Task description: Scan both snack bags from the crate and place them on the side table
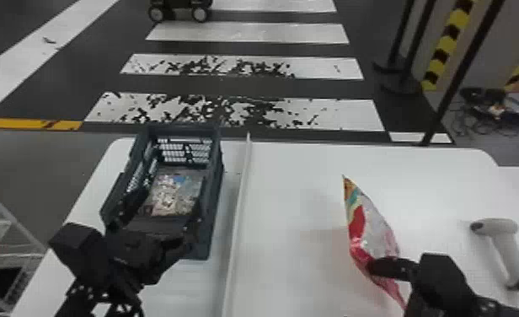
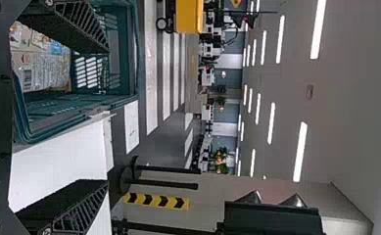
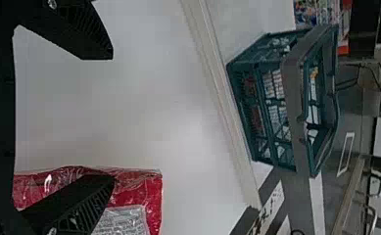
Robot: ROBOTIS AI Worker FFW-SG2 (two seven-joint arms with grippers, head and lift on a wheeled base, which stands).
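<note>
The red snack bag (image 1: 374, 227) looks light, soft and slick-skinned, its contents probably crushable, so a gentle, broad pinch across its middle should suit it better than a hard nip at a corner. It is tilted at the white table (image 1: 288, 189), alongside one finger of the right gripper (image 3: 113, 116), which is spread wide and grips nothing; whether they touch, I cannot tell. The left gripper (image 2: 107, 116), also wide and empty, is at the crate (image 1: 214, 210) holding the other bag (image 1: 174, 194).
</note>
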